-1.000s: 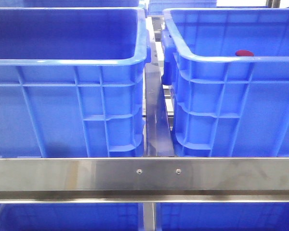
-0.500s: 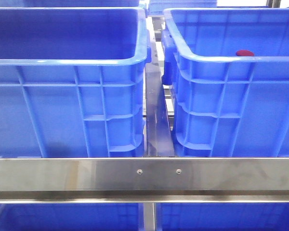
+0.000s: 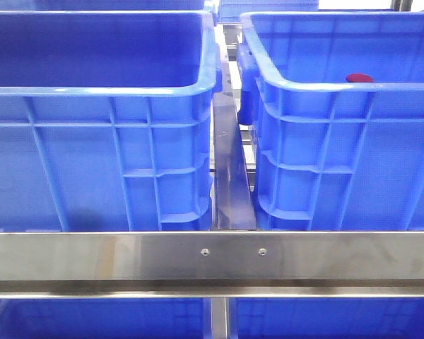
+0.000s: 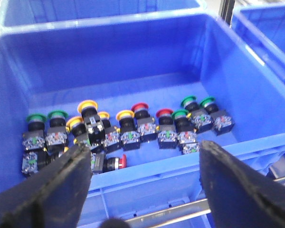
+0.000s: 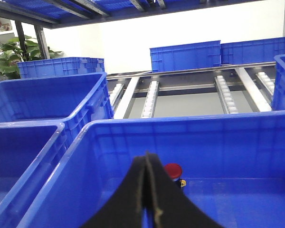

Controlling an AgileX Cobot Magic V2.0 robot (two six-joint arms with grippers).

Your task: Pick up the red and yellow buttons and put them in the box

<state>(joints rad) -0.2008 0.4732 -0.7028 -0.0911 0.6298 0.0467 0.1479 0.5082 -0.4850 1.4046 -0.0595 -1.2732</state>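
I'm at the pick step: left gripper (image 4: pixel 142 190) spread wide above the supply crate (image 4: pixel 19 61), where red and yellow buttons (image 4: pixel 133 114) sit in a row among green ones. Right gripper (image 5: pixel 147 199) pinched closed with nothing in it, over the box (image 5: pixel 190 128), one red button (image 5: pixel 173 170) already inside. Next I need the left to drop onto a single red or yellow cap without snagging neighbours

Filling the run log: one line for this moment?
left end effector: open, above buttons in crate | right end effector: shut, empty | red button in box
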